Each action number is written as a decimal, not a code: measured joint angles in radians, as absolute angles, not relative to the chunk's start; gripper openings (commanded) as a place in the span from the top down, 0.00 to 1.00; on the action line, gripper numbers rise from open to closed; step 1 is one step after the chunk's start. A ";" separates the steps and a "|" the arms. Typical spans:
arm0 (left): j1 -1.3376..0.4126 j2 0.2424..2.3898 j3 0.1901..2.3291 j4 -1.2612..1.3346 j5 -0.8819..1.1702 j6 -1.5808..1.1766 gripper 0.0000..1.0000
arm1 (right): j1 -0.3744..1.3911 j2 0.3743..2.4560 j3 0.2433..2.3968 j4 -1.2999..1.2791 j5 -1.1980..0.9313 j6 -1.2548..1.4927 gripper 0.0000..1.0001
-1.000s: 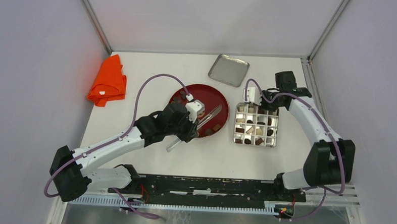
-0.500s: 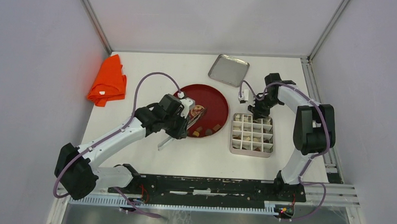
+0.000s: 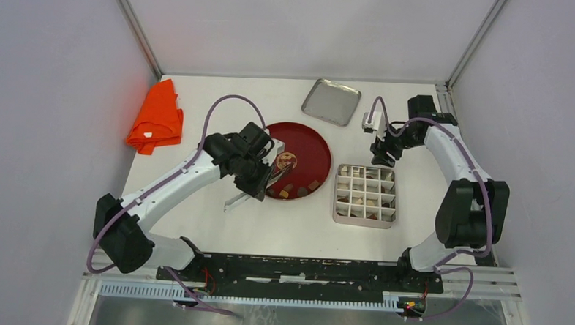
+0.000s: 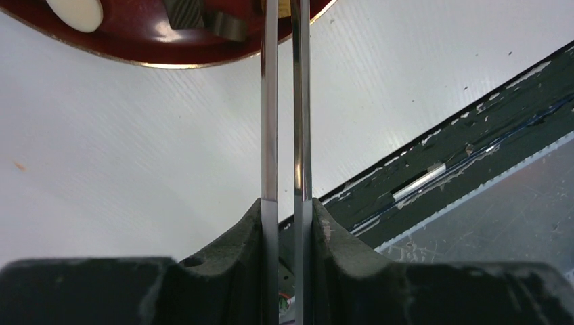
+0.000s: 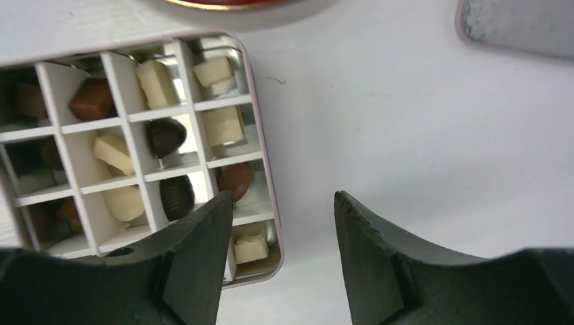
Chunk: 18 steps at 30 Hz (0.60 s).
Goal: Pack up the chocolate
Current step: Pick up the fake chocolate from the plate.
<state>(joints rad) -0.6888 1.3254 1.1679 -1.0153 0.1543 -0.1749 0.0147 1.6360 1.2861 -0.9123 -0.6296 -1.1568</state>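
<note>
Chocolate pieces (image 3: 292,189) lie on the near side of the red plate (image 3: 307,145). More chocolate (image 5: 164,137) fills cells of the gridded metal box (image 3: 366,196), to the plate's right. My left gripper (image 3: 258,170) is shut on metal tongs (image 4: 269,122), whose two blades run up over the plate's near rim (image 4: 135,59); their tips are out of frame. A cream round piece (image 4: 74,10) and dark pieces (image 4: 223,24) sit just inside that rim. My right gripper (image 5: 283,198) stands open and empty over bare table, beside the box's corner (image 5: 271,261).
The box's metal lid (image 3: 331,101) lies at the back, behind the plate; its edge (image 5: 521,27) shows in the right wrist view. An orange cloth (image 3: 156,116) lies at the far left. The black base rail (image 3: 302,269) runs along the near edge.
My right gripper has opened and pulled back from above the box towards the back right. My left arm has shifted left with the tongs, still over the plate's near rim.
</note>
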 measured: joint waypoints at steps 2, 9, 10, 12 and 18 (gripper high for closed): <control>-0.692 1.355 1.189 -1.056 0.142 -0.175 0.69 | 0.016 1.599 1.285 -0.923 -0.676 -1.155 0.36; -0.755 1.476 1.292 -1.155 0.076 -0.175 0.62 | 0.007 1.538 1.205 -0.927 -0.795 -1.162 0.35; -0.767 1.492 1.303 -1.160 0.070 -0.175 0.61 | 0.001 1.539 1.192 -0.931 -0.806 -1.168 0.35; -0.787 1.523 1.322 -1.173 0.056 -0.175 0.60 | -0.022 1.541 1.177 -0.944 -0.820 -1.179 0.35; -0.801 1.564 1.337 -1.186 0.051 -0.175 0.56 | -0.045 1.546 1.173 -0.952 -0.848 -1.203 0.35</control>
<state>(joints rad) -0.8005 1.5639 1.3369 -1.1862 0.0509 -0.1753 -0.0448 1.5459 1.1728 -0.9524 -0.8478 -1.2034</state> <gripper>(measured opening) 0.437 0.647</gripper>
